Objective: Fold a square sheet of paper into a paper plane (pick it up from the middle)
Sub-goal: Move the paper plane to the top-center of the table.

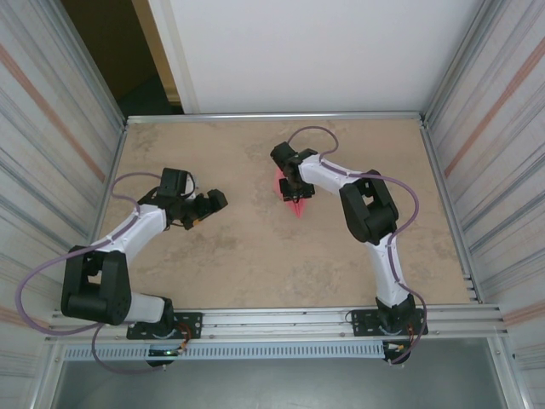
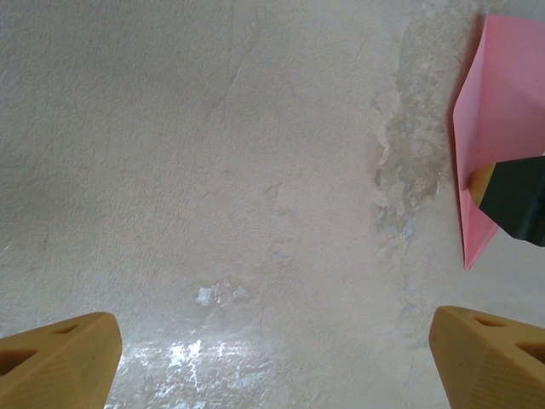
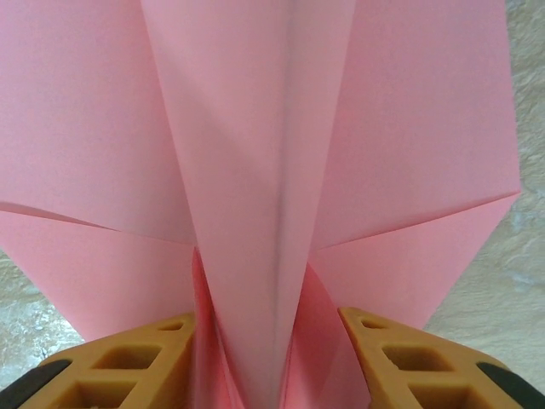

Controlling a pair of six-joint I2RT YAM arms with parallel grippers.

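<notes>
Top external view: a beige table (image 1: 255,264) is walled on three sides, and bare surface is left open across its middle and near edge. The pink paper plane (image 1: 296,207) is seen right of centre, its centre ridge straddled by the right gripper (image 3: 268,341); whether it is gripped cannot be told. The left gripper (image 2: 272,328) is spread wide and empty, well apart from the paper.

The top camera looks steeply down from above and behind the arm bases (image 1: 170,326) over the whole tabletop (image 1: 247,256). The left wrist camera faces the tabletop from close, with the folded pink paper (image 2: 498,111) at 3 o'clock. The right wrist camera sits nearly against that same paper, its claw (image 3: 266,319) at 6 o'clock.
</notes>
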